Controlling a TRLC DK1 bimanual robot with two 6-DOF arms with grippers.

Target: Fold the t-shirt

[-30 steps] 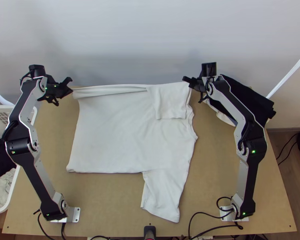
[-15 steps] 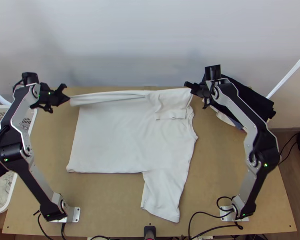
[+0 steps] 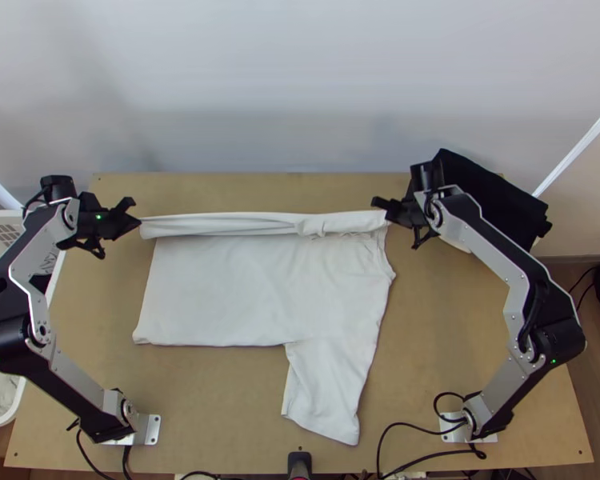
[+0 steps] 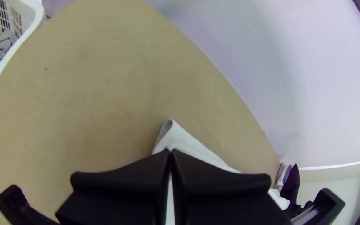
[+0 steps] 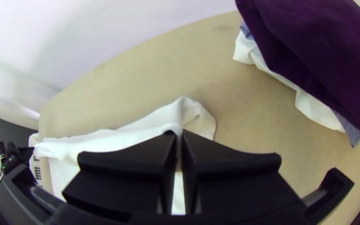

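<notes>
Top view: A white t-shirt (image 3: 228, 288) is pictured on a light wooden table (image 3: 212, 408), its body spread flat and its far edge drawn into a long, narrow band between two robot arms. One end of the band is pinched at the tips of the left gripper (image 4: 171, 151), its fingers closed together; the other end, on the collar side, is gripped just as tightly by the right gripper (image 5: 178, 132). The near sleeve (image 3: 324, 392) is left stretched toward the table's near edge.

The far side is apparently meant to be folded over the body, and the outcome could be spoiled in several ways. Should one end be carried farther or faster than the other, a slanted fold would be made. Cloth crumpled (image 3: 312, 226) along the band's lower edge, probably part of the far sleeve, could be trapped as a lump. Because so little fabric is held at the tips, a corner could be lost if the band were pulled too taut, and the lower layer could be dragged out of square. If the band were released too soon, it could be left short of the near side. By the right gripper, a stack of clothes (image 3: 492, 200) could be nudged if the arm were swung wide.
</notes>
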